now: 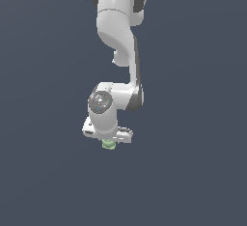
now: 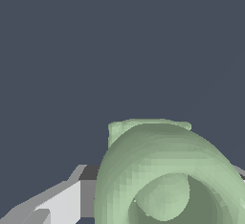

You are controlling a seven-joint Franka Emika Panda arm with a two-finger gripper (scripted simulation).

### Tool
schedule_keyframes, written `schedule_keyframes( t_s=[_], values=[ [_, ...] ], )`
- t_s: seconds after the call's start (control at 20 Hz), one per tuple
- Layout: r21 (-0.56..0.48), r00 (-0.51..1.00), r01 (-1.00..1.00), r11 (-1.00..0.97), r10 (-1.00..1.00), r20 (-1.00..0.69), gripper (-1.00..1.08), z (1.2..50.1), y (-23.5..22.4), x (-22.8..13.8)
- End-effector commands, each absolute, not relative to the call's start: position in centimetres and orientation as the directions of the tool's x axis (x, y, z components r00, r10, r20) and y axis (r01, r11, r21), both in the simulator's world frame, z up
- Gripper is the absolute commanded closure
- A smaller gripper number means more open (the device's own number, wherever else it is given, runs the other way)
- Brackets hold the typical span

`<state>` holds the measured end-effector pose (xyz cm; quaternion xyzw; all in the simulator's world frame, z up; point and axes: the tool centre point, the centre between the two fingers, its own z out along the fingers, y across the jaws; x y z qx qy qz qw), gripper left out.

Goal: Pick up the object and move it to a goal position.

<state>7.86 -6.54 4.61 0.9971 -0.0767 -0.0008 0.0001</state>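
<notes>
While low, hand [image 1: 109,142] grips green knob [image 1: 108,144] | knob protrudes beneath (ring-shaped top)

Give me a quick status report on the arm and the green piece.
Gripper down over the pale green piece, jaw state not readable. Piece is large and low in the wrist view, a finger beside it. Nothing else in view, no obstruction seen.

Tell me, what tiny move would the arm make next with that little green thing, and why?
Probably close the fingers on it, or confirm the grip, before carrying it off. The green knob sits right under the gripper in the exterior view, and in the wrist view it fills the space beside a finger. Whether the fingers already press on it cannot be told, and no goal marker shows.
</notes>
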Motion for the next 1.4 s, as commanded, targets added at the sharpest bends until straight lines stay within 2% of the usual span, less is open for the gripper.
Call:
schedule_keyframes(
  t_s=[0.0,0.35,1.35],
  values=[
    [0.0,0.988,-0.152,-0.988,-0.152,0.0,1.08,5.6,-6.2,7.9],
    [0.0,0.988,-0.152,-0.988,-0.152,0.0,1.08,10.6,-4.1,8.1],
    [0.001,0.988,-0.153,-0.988,-0.153,0.0,1.08,31.6,4.2,9.1]
  ],
)
